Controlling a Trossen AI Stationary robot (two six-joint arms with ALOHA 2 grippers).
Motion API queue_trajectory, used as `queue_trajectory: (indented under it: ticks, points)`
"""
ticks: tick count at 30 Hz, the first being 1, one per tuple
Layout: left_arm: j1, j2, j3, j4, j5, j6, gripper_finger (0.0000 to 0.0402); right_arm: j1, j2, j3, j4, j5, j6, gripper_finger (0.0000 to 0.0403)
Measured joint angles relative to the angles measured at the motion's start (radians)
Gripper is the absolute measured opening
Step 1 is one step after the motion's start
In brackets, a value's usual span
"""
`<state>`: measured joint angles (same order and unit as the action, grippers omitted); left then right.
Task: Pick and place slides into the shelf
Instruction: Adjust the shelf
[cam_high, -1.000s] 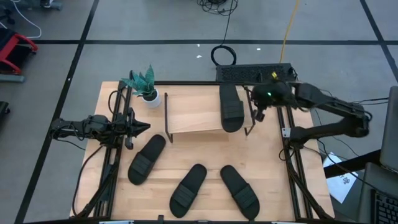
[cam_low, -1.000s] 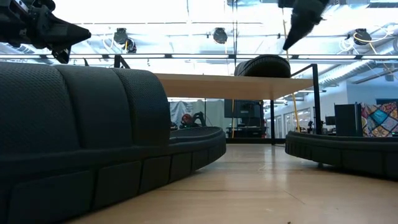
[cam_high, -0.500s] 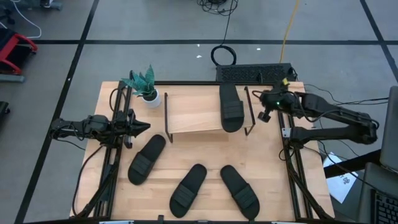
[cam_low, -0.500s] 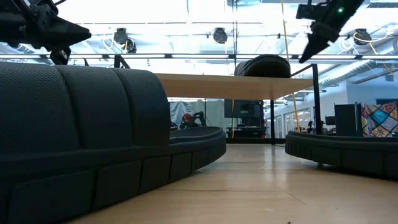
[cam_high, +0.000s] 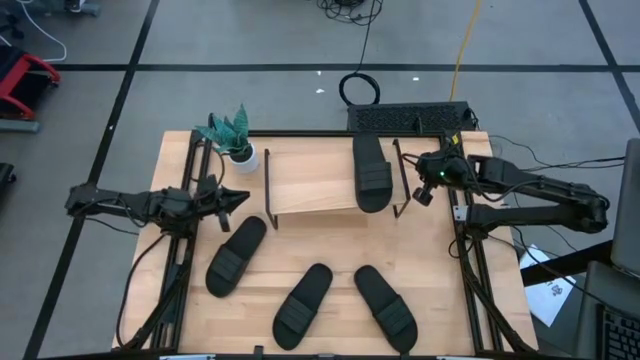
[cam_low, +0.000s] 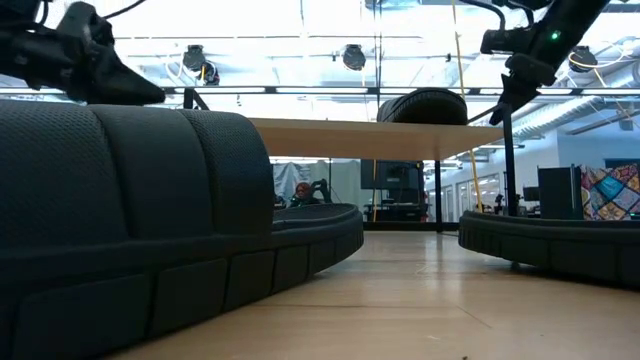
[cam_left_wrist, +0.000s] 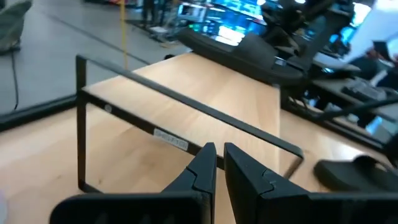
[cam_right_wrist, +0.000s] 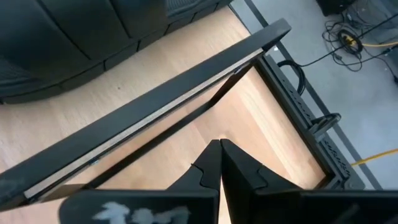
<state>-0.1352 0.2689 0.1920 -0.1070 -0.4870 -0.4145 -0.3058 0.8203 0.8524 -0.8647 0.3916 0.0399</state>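
The shelf (cam_high: 310, 185), a light-wood board on black wire legs, stands at the table's far middle. One black slide (cam_high: 372, 172) lies on its right half. Three more slides lie flat on the table nearer me: one on the left (cam_high: 236, 255), one in the middle (cam_high: 303, 300), one to the right (cam_high: 385, 305). My left gripper (cam_high: 242, 196) is shut on nothing and hovers just left of the shelf's left leg, pointing at it (cam_left_wrist: 216, 157). My right gripper (cam_high: 424, 193) is shut on nothing, slants down, and hangs just off the shelf's right end (cam_right_wrist: 217, 149).
A small potted plant (cam_high: 232, 138) stands at the far left corner beside the shelf. A black slotted bar (cam_high: 410, 117) lies along the far edge behind it. Black frame rails (cam_high: 180, 260) run down the table's left and right sides. Bare wood shows between the slides.
My right gripper has sunk and drawn back toward the table's right and near side, from above the shelf's right end to just beside it. My left gripper has reached toward the shelf's left leg and rolled about its own axis. The slides and shelf have not moved.
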Motion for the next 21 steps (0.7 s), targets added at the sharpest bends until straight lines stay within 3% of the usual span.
queue_trajectory:
  ticks: [12, 21]
  points:
    - [0.006, 0.276, 0.000, 0.268, -0.094, -0.089, 0.0030, 0.000, -0.003, -0.003, -0.011, 0.000, 0.016, 0.0000]
    - [0.068, 0.342, 0.000, 0.308, -0.117, -0.183, 0.0030, 0.000, -0.003, -0.004, -0.062, 0.056, 0.063, 0.0000]
